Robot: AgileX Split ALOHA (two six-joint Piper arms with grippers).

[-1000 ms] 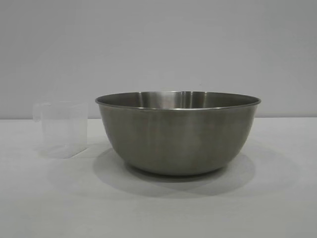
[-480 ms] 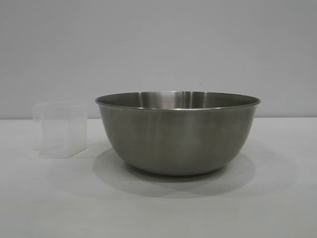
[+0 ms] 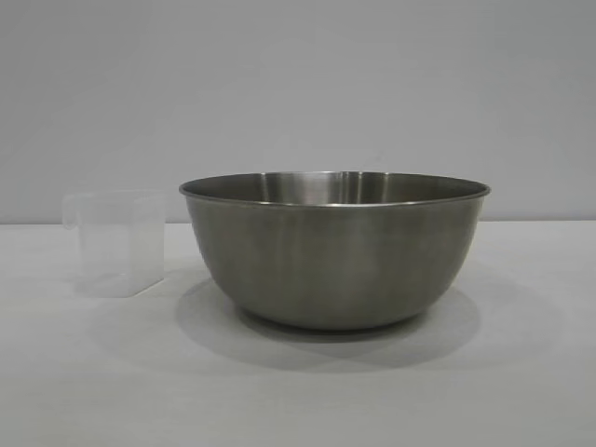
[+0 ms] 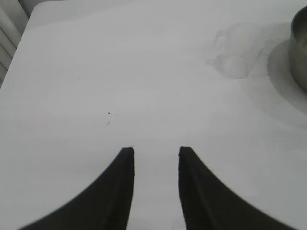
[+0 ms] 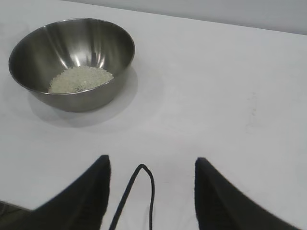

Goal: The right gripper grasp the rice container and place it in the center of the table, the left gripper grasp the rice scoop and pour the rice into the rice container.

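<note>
The rice container (image 3: 335,251), a big steel bowl, stands in the middle of the white table (image 3: 298,391). In the right wrist view the rice container (image 5: 72,62) holds a pale heap of rice (image 5: 80,79). The clear rice scoop (image 3: 116,244) stands upright to the bowl's left and looks empty; the left wrist view shows the rice scoop (image 4: 237,52) faintly, far off beside the bowl's edge (image 4: 300,48). My left gripper (image 4: 156,151) is open over bare table with nothing between its fingers. My right gripper (image 5: 151,163) is open wider, away from the bowl, holding nothing.
A thin black cable (image 5: 139,191) loops between the right gripper's fingers. A plain grey wall (image 3: 298,84) backs the table. The table's far corner and edge (image 4: 33,9) show in the left wrist view.
</note>
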